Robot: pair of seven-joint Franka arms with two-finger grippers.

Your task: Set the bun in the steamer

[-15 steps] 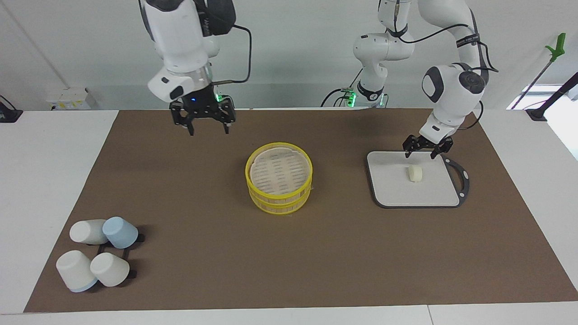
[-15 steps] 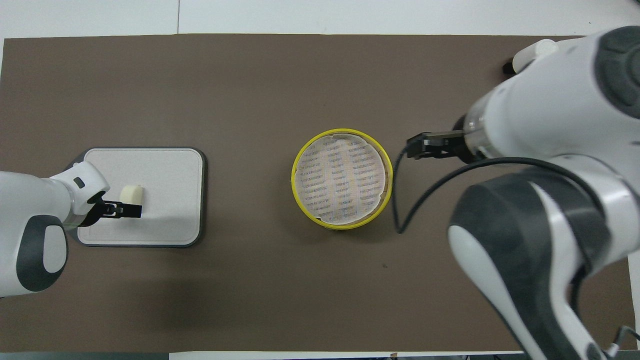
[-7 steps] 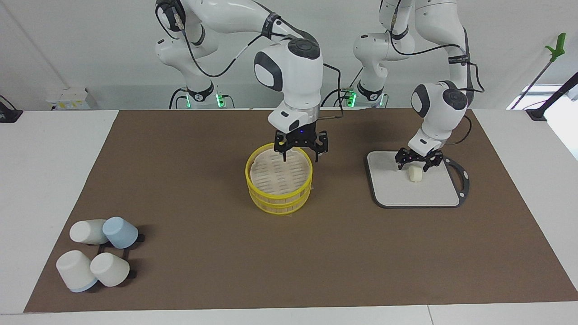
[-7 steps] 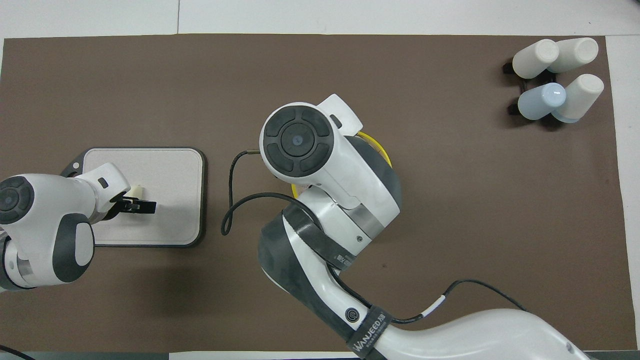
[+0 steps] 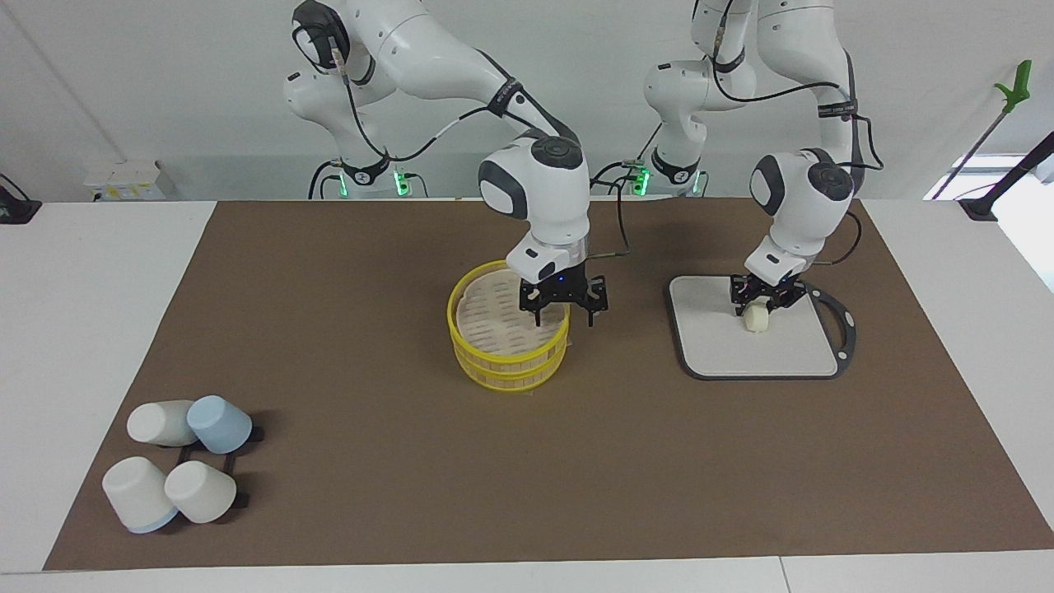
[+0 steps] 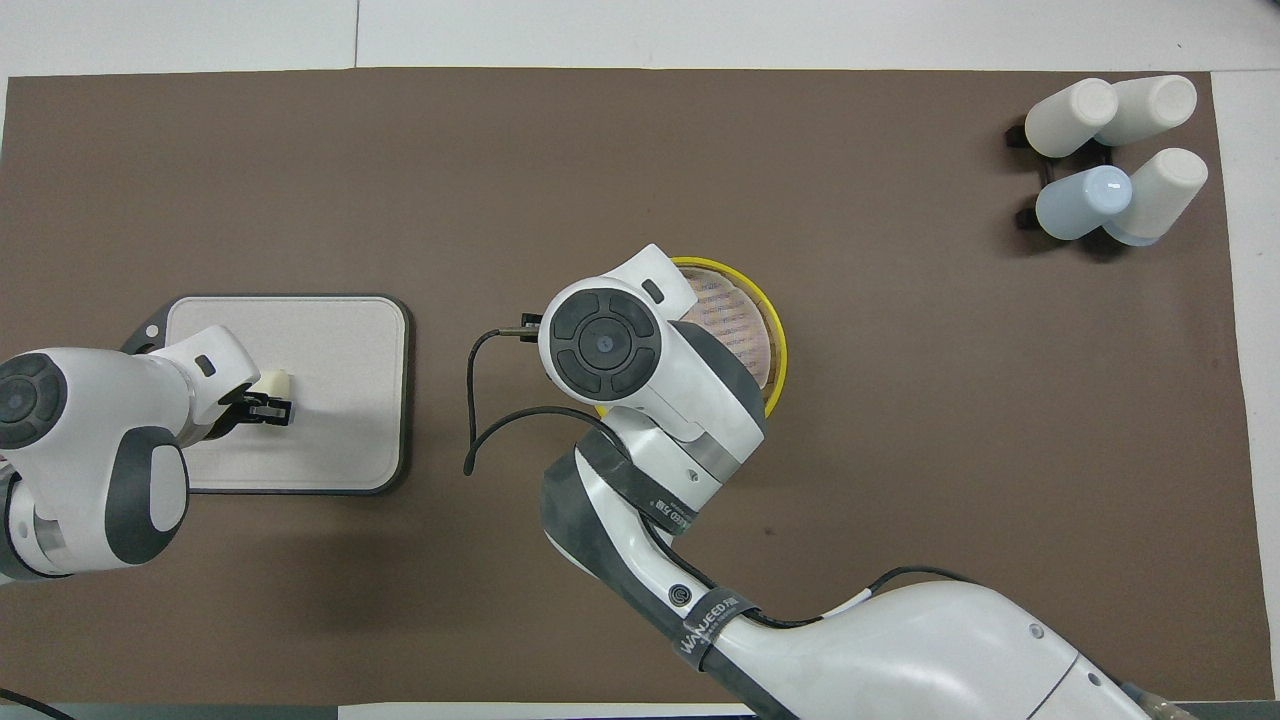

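Looking first at the left claw, we see it down on the bun, its two fingers set close on either side of the bun's upper part; it appears clenched on the bun, though the bun still sits on the board. In the overhead view the same left claw covers part of the bun, whose cream end shows past the fingers. The bun rests on the flat grey board, on the part nearer to the robots and toward the left arm's end of the desk.

The right claw hangs with its fingers spread, released and holding nothing, over the rim of the steamer on the side toward the board. One finger points down inside the yellow rim and the other outside it; we cannot tell whether either touches. In the overhead view the right arm's wrist hides most of the steamer, so only a crescent of its slotted top and yellow rim shows.

The steamer stands mid-desk on the brown mat, well apart from the board. Four cups, three white and one blue, lie tipped together near the right arm's end, farther from the robots than the steamer.
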